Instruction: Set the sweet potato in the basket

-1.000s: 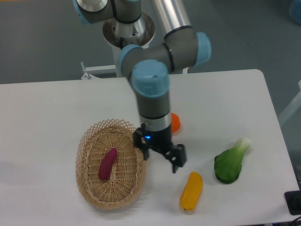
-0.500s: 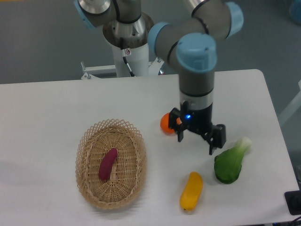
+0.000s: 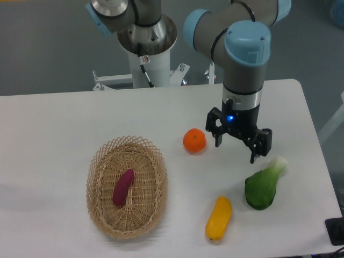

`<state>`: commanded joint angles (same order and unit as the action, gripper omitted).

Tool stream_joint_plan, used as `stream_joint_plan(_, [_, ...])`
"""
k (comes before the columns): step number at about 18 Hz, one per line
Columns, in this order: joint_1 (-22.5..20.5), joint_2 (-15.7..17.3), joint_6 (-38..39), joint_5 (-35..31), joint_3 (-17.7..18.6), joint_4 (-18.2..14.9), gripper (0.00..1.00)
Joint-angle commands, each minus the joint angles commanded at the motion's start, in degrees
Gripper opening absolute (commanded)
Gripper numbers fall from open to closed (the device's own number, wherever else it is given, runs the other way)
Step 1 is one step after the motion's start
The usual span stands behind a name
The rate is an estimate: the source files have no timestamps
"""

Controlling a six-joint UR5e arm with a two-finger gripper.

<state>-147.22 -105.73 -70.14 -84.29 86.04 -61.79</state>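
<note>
The magenta-purple sweet potato lies inside the oval tan wicker basket at the front left of the table. My gripper is open and empty, hanging above the table well to the right of the basket, between the round orange fruit and the green vegetable. Nothing is between its fingers.
A round orange fruit sits just left of the gripper. A green leafy vegetable lies at the front right. A yellow-orange oblong vegetable lies near the front edge. The arm's base stands at the back.
The gripper has moved right and back, away from the basket's right rim to a spot right of the orange fruit. The sweet potato stays in the basket.
</note>
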Motion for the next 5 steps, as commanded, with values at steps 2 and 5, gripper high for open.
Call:
stream_joint_plan(2, [0.09,0.0,0.09,0.0,0.0,0.09,1.0])
stream_joint_plan(5, [0.18,0.0,0.09,0.0,0.09,0.09,1.0])
